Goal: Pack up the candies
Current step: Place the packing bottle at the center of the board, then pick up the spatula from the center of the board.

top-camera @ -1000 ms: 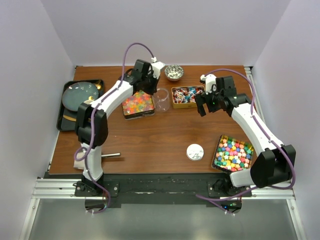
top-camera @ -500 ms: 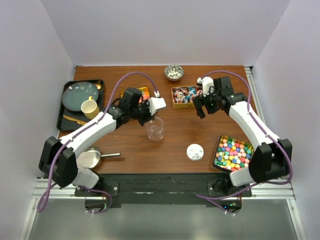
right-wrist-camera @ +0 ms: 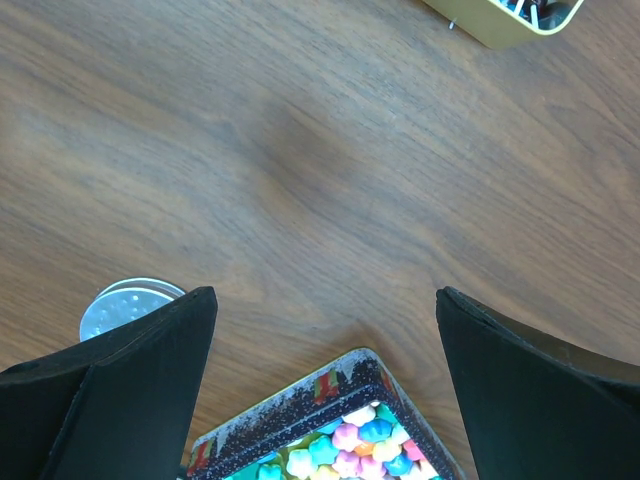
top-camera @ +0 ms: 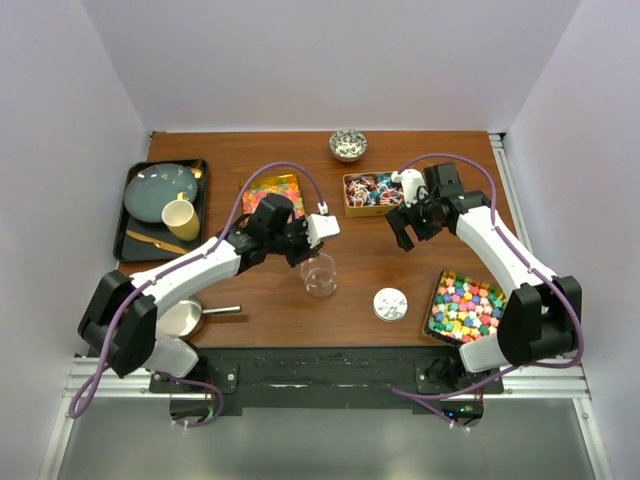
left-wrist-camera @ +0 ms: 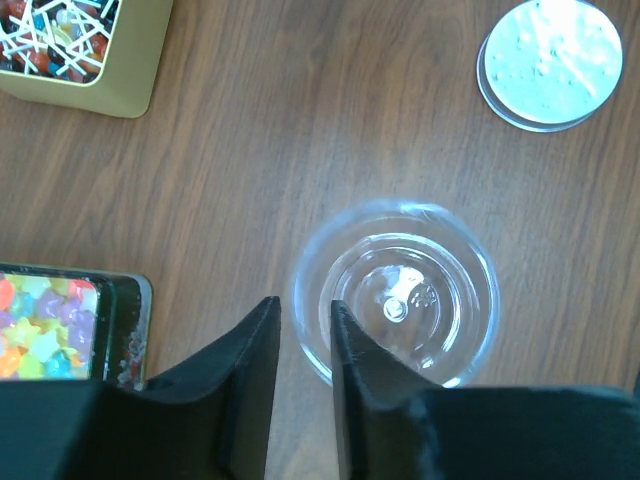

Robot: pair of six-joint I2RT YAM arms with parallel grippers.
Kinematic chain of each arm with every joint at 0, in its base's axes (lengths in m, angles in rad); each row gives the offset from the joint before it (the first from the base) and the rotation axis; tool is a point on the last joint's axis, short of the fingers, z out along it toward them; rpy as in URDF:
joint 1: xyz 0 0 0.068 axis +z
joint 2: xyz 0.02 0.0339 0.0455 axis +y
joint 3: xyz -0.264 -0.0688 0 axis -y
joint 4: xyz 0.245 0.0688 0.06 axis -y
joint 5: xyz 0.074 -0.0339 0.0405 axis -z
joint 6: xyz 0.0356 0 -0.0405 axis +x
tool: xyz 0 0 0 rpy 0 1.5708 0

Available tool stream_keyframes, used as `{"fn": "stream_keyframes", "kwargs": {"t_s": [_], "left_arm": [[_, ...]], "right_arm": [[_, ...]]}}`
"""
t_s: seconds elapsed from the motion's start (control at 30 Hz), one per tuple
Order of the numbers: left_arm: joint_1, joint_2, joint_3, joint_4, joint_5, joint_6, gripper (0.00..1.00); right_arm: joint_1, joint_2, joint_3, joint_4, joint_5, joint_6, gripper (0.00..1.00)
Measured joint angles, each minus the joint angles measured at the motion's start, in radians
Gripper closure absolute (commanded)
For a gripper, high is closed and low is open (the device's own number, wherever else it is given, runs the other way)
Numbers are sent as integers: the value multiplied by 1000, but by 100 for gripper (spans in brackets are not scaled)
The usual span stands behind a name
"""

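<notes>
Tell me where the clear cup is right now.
In the top view the clear cup stands upright mid-table, just left of the round silver lid, with the left gripper straddling its rim.

We see the left gripper (top-camera: 306, 250) at the rim of a clear plastic cup (top-camera: 320, 278) standing upright mid-table, with a round silver lid (top-camera: 390, 304) near it. The right gripper (top-camera: 403, 232) hovers just beside a gold rectangular tin (top-camera: 349, 208) of wrapped candies (top-camera: 372, 190), well apart from the multicoloured star-shaped candies (top-camera: 465, 306).
</notes>
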Motion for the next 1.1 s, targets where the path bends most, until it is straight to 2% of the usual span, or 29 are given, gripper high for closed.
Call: {"fn": "stream_keyframes", "kwargs": {"t_s": [0.13,0.3,0.43,0.5,0.67,0.8,0.9,1.0,1.1], "left_arm": [[0,-1,0,0,-4,-12,46],[16,-18,16,-52,-63,-47,28],[144,-100,58,-122,-95,-57,21],[227,-175,76,-168,-112,16,12],[352,-381,76,-370,-111,293,20],[482,-422,59,-558,-76,488,25],[676,-372,47,-659,-45,620,34],[849,-256,64,-771,-24,757,36],[950,-141,92,-847,9,858,36]], "right_arm": [[0,10,0,3,-6,0,6],[0,38,6,7,-22,0,6],[0,53,19,7,-23,0,6],[0,59,28,7,-26,1,3],[9,87,61,7,-31,3,1],[27,121,102,10,-31,1,1],[34,134,126,11,-32,1,1],[35,142,145,8,-43,0,1],[41,153,166,4,-49,0,1]]}}
